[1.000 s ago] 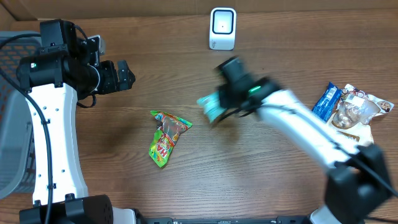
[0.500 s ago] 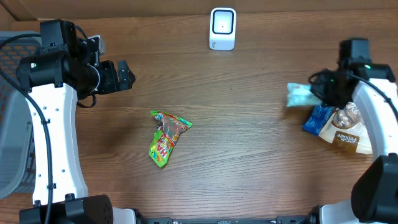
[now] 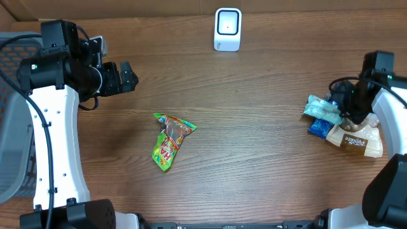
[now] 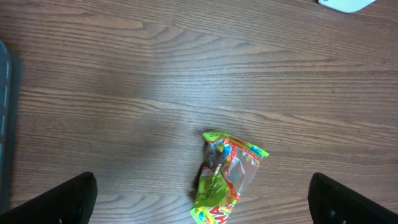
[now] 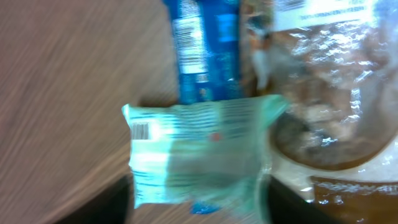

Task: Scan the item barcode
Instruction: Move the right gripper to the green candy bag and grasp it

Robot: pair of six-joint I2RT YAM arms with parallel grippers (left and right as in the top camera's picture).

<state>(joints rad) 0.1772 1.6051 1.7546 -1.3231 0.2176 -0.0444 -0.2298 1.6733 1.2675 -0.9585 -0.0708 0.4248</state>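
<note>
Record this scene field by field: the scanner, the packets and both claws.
scanner: white, far side, centre
green-red packet: lying alone, left of centre
pale green packet: on top of a blue packet and a clear bag, right side
left claw: open, empty, raised, apart from every packet
right claw: at the pale green packet; grip unclear, view blurred

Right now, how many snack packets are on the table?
4. A colourful candy packet lies mid-table; at the right edge a mint-green packet, a blue packet and a clear cookie bag are bunched together. More could be hidden under that pile.
</note>
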